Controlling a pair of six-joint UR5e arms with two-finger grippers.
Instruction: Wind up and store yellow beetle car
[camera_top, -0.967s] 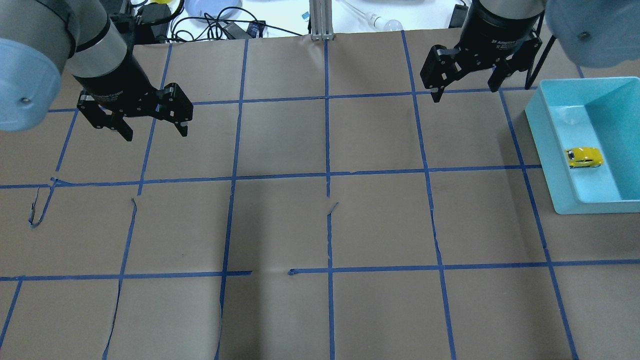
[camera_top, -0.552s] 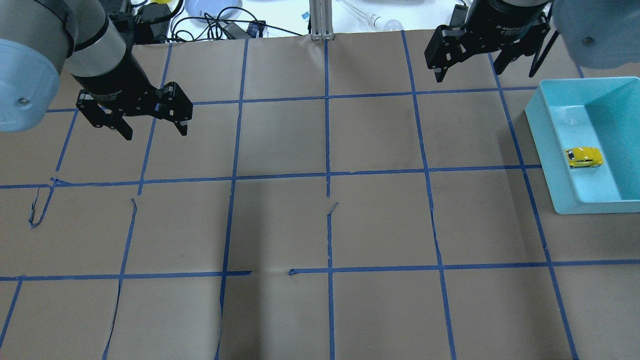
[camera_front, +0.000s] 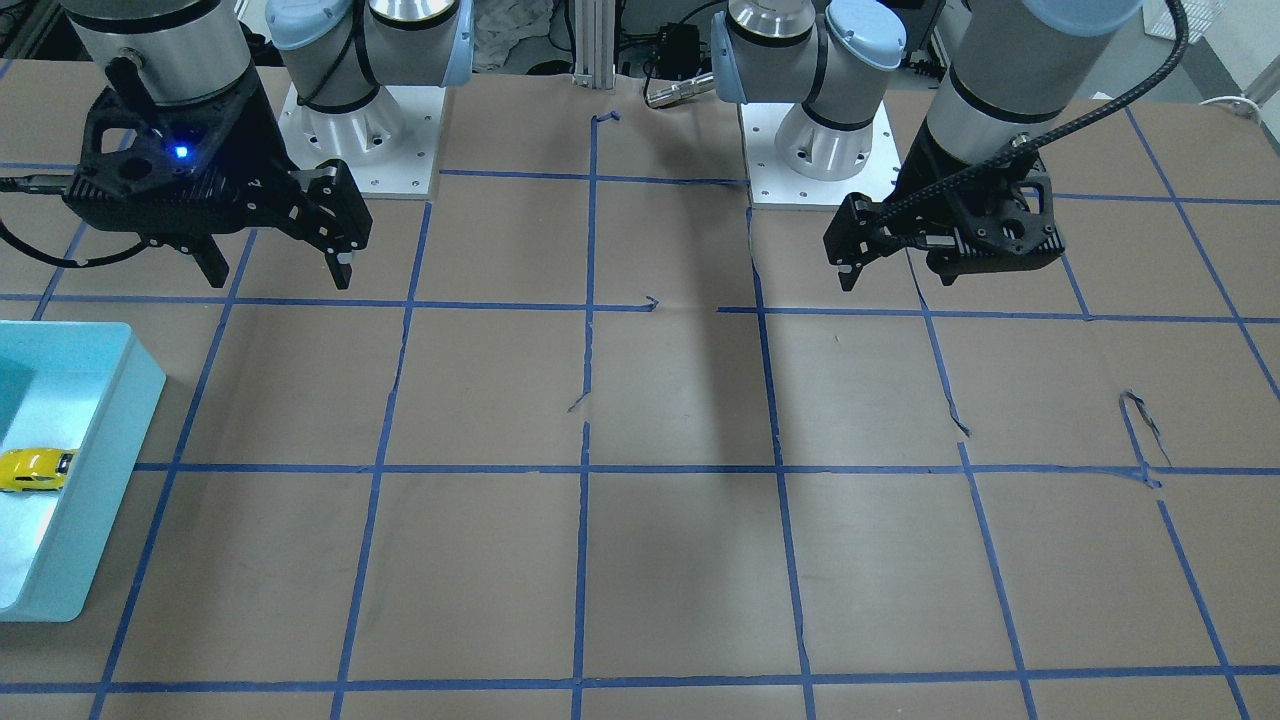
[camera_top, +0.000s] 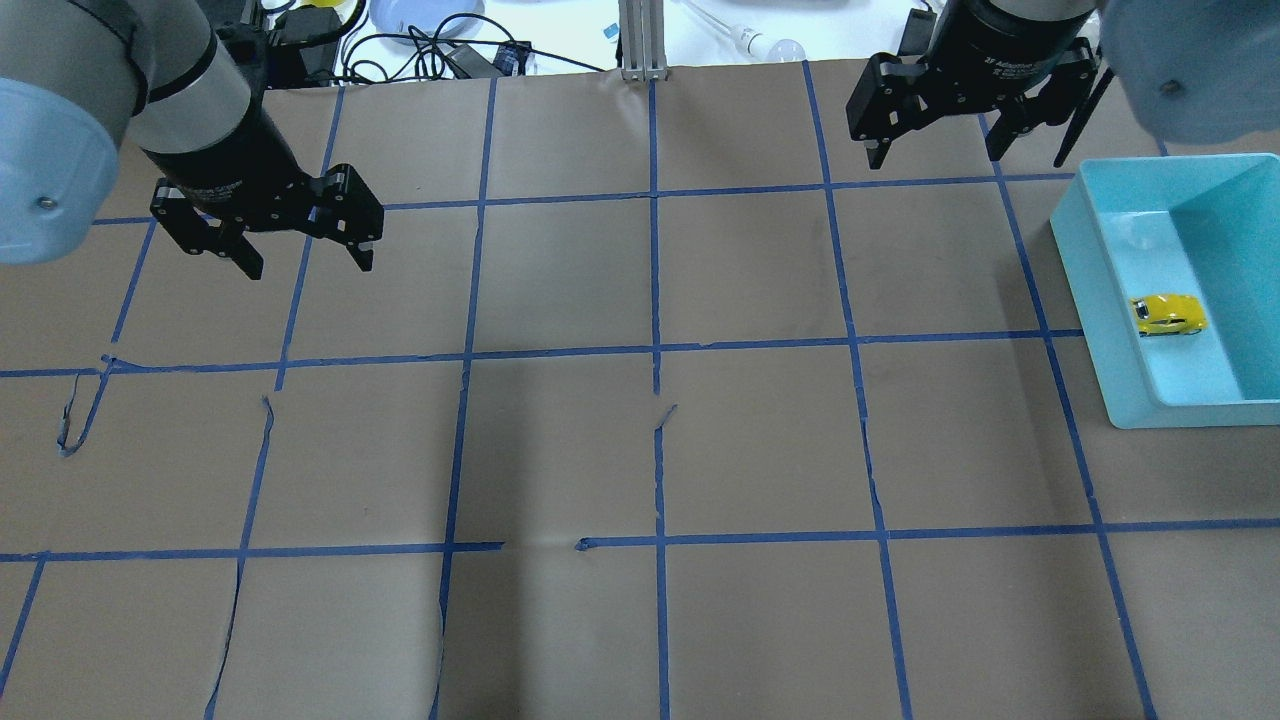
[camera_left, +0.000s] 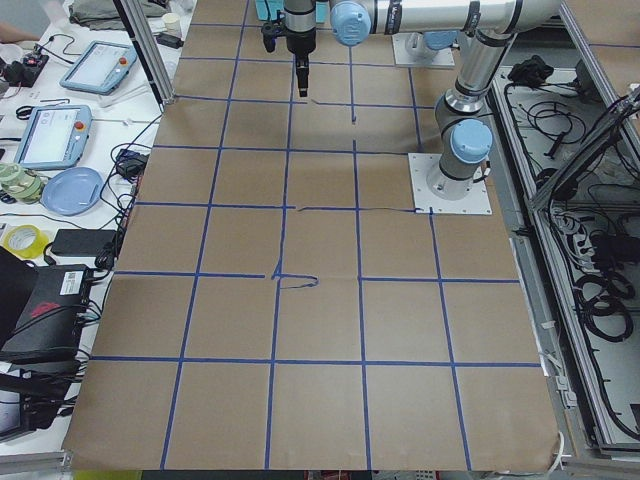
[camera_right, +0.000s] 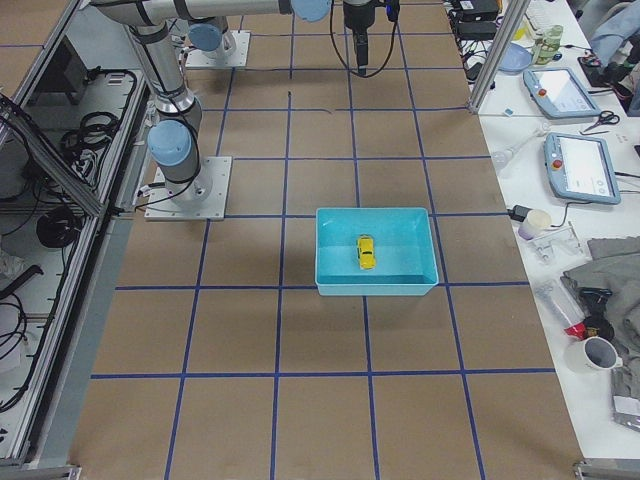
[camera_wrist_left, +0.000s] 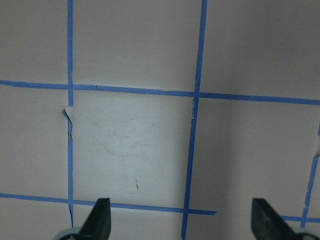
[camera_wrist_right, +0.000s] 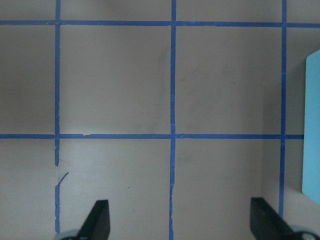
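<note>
the yellow beetle car (camera_top: 1167, 314) sits on its wheels on the floor of the teal bin (camera_top: 1098, 330), near the middle. nothing touches it. the bin stands on the robot's right side of the paper-covered table (camera_top: 640, 450), which is marked off with a blue tape grid (camera_top: 655, 300).

the right gripper (camera_top: 934, 156) hangs above the table's far edge, beyond the bin and well apart from the car. its jaws are spread wide with nothing between them, and the right wrist view shows only bare paper, tape and, at its right edge, a sliver of the bin. the left gripper (camera_top: 310, 264) hovers over the far left part of the grid. it is likewise released and empty, and its wrist view shows only table.

as a judgement, the storing part looks done: the car is in the bin and both arms stand clear. whether it was wound up cannot be read from these pictures. little seems left beyond parking the arms.

compared with a second ago, the right gripper has moved only slightly, and it has barely shifted over the last half second. the left gripper and the car lie where they did.
</note>
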